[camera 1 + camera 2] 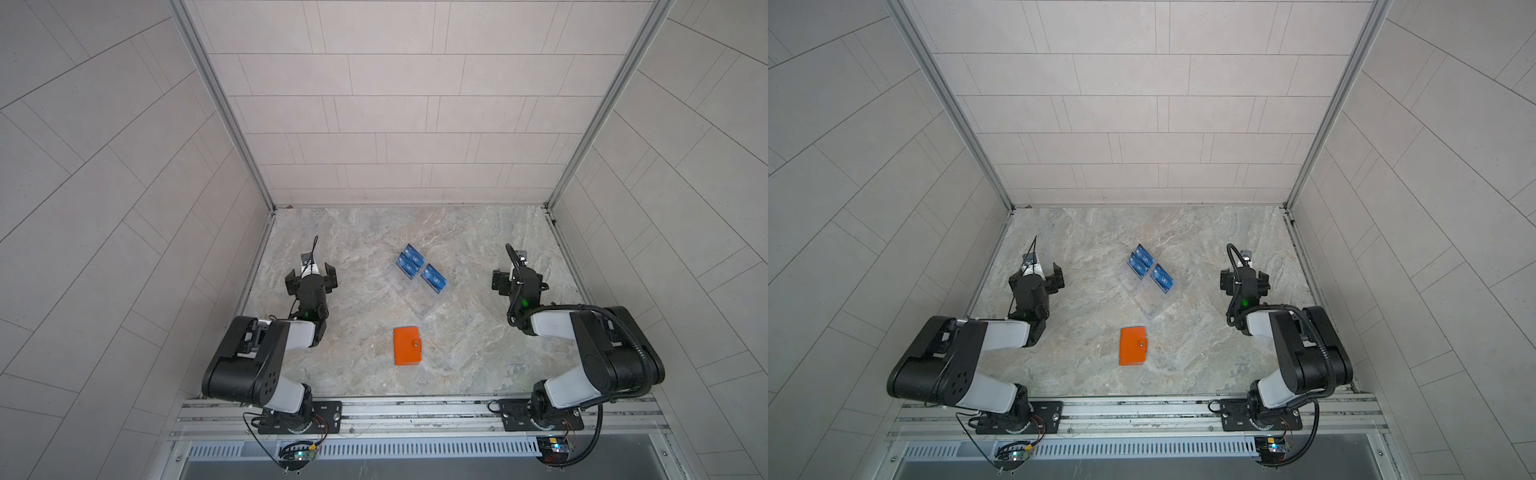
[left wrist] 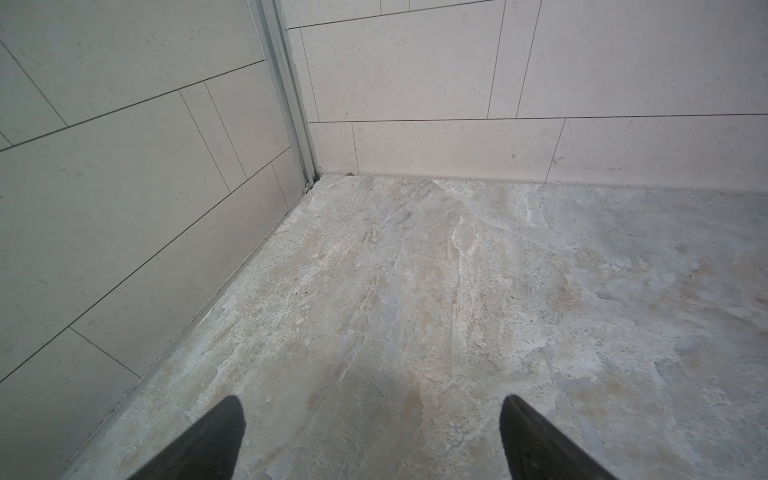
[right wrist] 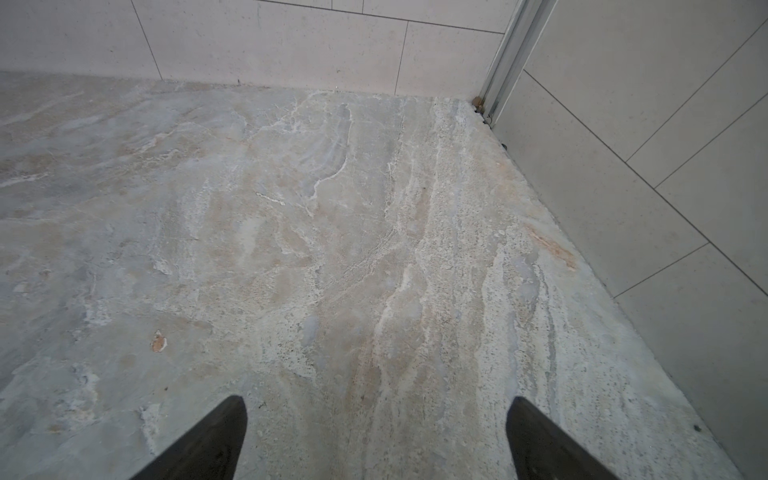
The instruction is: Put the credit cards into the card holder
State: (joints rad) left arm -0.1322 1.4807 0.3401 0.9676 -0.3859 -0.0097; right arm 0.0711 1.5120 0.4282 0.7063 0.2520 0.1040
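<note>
Three blue credit cards [image 1: 412, 257] [image 1: 1143, 258] with white lettering stand in a clear rack at mid-table in both top views. The orange card holder [image 1: 406, 346] [image 1: 1133, 345] lies shut and flat nearer the front, snap tab on its right side. My left gripper [image 1: 311, 275] [image 1: 1037, 279] [image 2: 372, 405] hovers open far left of the cards, with only bare table between its dark fingers [image 2: 224, 436]. My right gripper [image 1: 518, 279] [image 1: 1244, 279] [image 3: 376, 405] is open far right of the cards, holding nothing. Neither wrist view shows cards or holder.
The clear acrylic tiered rack [image 1: 417, 300] [image 1: 1149, 301] sits diagonally behind the holder. Tiled walls close in the marble table [image 1: 365, 232] at back and sides; each gripper faces a back corner. A metal rail [image 1: 415, 409] carries both arm bases along the front.
</note>
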